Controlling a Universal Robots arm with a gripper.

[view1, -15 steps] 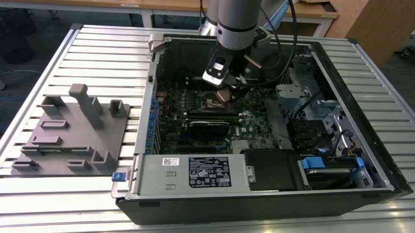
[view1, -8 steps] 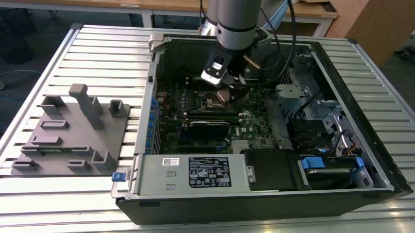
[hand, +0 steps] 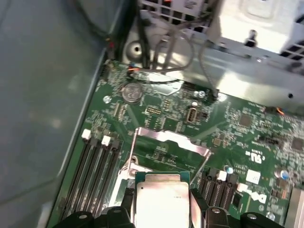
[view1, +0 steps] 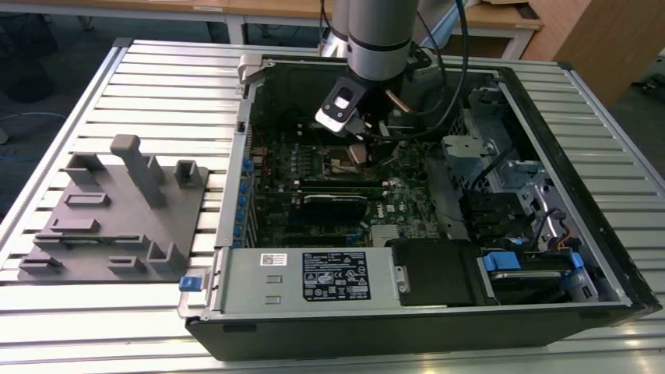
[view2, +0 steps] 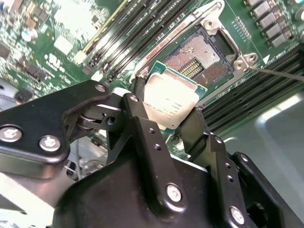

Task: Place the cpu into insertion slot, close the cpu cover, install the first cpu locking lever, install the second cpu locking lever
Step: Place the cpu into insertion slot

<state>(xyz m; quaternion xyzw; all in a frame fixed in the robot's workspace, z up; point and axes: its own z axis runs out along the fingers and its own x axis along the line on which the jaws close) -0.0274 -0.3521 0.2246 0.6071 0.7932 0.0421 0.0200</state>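
The gripper clenched the cpu, tilted just off the slot at its 1 o'clock in the exterior view; lowered askew, it risked bending the pins.

The cpu has a dull silver-bronze top edged green; the circuit board is green, the end effector black, the desk ribbed grey.

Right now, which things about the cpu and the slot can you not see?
- Second wrist view: the cpu hides the near part of the insertion slot; the hand covers two of the cpu's edges.
- Exterior view: the gap between cpu and slot is too small to judge.
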